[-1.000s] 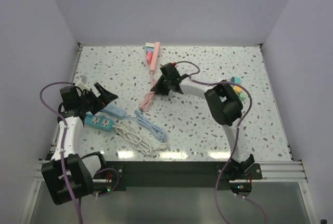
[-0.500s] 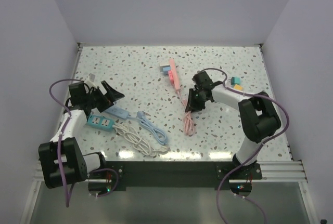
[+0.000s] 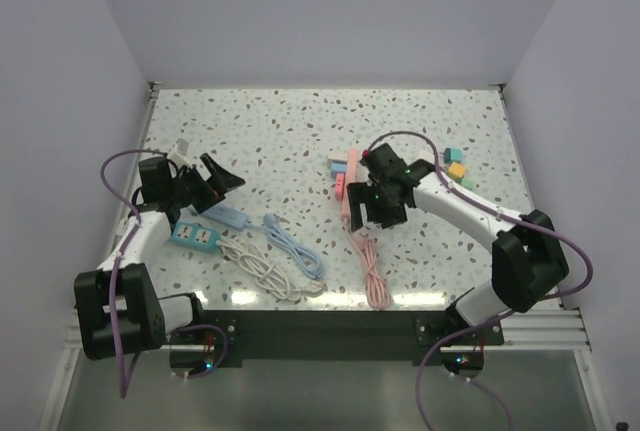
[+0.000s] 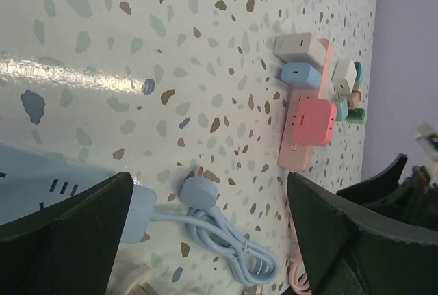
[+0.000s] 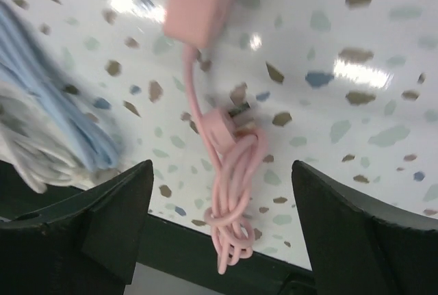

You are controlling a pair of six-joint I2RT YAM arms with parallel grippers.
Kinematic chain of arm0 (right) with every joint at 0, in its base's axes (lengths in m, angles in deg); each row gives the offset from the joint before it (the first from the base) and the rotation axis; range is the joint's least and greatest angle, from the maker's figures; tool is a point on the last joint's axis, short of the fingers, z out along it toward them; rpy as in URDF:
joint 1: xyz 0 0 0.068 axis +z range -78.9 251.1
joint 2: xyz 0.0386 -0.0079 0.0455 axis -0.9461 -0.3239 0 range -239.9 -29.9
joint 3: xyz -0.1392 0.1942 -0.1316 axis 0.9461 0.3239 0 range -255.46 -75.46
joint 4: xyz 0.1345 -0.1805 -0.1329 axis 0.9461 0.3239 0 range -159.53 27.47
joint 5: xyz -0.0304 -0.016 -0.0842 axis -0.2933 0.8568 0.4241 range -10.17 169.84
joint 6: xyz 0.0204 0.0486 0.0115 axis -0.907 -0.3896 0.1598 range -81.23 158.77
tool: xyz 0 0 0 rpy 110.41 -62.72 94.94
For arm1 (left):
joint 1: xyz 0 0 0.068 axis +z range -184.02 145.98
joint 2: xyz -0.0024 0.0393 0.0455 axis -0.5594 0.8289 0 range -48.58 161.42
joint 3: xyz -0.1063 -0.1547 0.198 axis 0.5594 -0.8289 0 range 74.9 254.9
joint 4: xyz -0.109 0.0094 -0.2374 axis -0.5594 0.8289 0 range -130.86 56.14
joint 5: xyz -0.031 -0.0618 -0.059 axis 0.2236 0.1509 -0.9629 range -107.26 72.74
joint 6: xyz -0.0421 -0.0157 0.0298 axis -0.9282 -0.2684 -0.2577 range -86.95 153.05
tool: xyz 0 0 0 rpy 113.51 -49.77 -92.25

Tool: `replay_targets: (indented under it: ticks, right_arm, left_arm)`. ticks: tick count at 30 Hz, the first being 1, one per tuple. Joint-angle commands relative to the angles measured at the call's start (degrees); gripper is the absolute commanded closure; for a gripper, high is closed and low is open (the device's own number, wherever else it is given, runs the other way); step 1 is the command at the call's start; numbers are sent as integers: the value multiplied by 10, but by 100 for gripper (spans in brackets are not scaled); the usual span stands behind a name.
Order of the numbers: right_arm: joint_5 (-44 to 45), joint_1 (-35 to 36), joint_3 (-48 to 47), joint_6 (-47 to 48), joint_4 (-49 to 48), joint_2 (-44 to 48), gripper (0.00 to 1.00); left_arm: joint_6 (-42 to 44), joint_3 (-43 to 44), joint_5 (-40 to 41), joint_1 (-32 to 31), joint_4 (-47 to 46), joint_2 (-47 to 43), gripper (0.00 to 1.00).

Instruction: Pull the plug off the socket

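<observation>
Speckled tabletop (image 3: 450, 121) — pink socket strip (image 3: 351, 209) beside right tool (image 3: 380, 215).

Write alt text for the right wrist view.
A pink power strip lies on the speckled table, its pink cord trailing to a coiled bundle with an unplugged pink plug. The jaws of the right gripper stand open and empty either side; blurred blue cable at left.

Bright, even overhead light, soft shadows. Glare band on table (image 3: 250, 131) along near edge. Left wrist view sharp. Right wrist view motion-blurred; pink power strip (image 5: 198, 1) smeared.
</observation>
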Motion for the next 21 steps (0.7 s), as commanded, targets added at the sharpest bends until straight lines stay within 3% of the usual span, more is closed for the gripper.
replay_targets:
  ticks: [1, 3, 12, 21]
  right_arm:
    - [52, 0, -108, 22, 35, -9, 14]
    - [71, 0, -162, 22, 43, -25, 9]
    - [126, 14, -318, 8, 64, -167, 9]
    - [116, 23, -355, -13, 33, -245, 28]
  left_arm:
    - [-7, 0, -3, -3, -30, 2, 0]
    - [-6, 0, -1, -4, -30, 2, 0]
    - [-4, -16, 1, -4, -30, 8, 0]
    - [3, -24, 5, -4, -30, 7, 0]
